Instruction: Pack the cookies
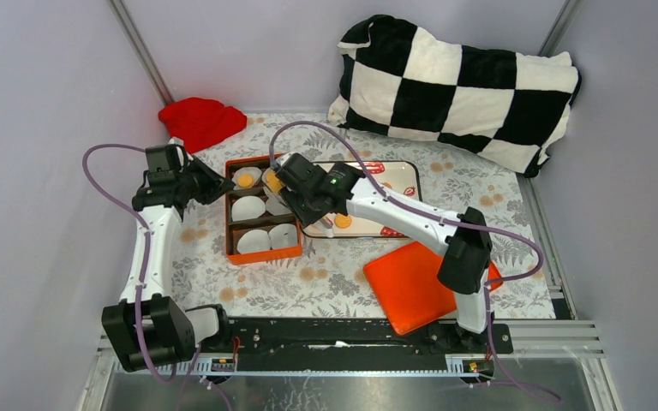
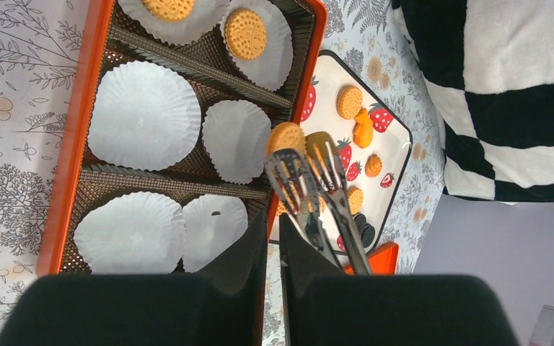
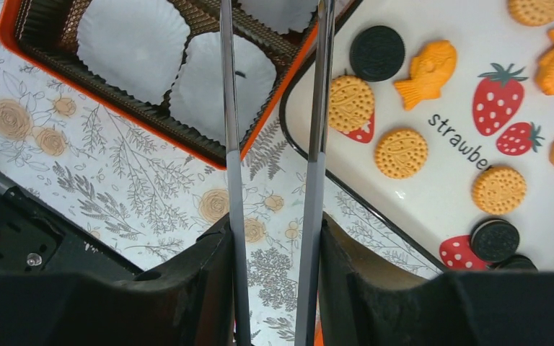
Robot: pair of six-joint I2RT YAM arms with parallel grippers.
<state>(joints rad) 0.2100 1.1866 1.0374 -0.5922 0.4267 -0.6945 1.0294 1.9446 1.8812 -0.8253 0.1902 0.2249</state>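
Note:
An orange box [image 1: 261, 254] holds white paper liners; two liners at its far end each hold an orange-yellow cookie [image 2: 245, 33]. More cookies [image 3: 401, 153], orange-yellow and black [image 3: 377, 52], lie on the white strawberry tray [image 1: 403, 171] to the right of the box. My right gripper [image 3: 274, 227] is shut on metal tongs [image 3: 229, 108]. The tongs [image 2: 324, 194] pinch one orange-yellow cookie [image 2: 286, 137] over the box's right edge. My left gripper [image 1: 214, 184] hovers at the box's far left side, its fingers [image 2: 256, 245] nearly together with nothing between them.
The orange lid [image 1: 411, 287] lies at the near right by the right arm's base. A red cloth [image 1: 201, 120] lies at the back left. A black-and-white checked pillow [image 1: 458, 90] lies at the back right. Walls enclose the table.

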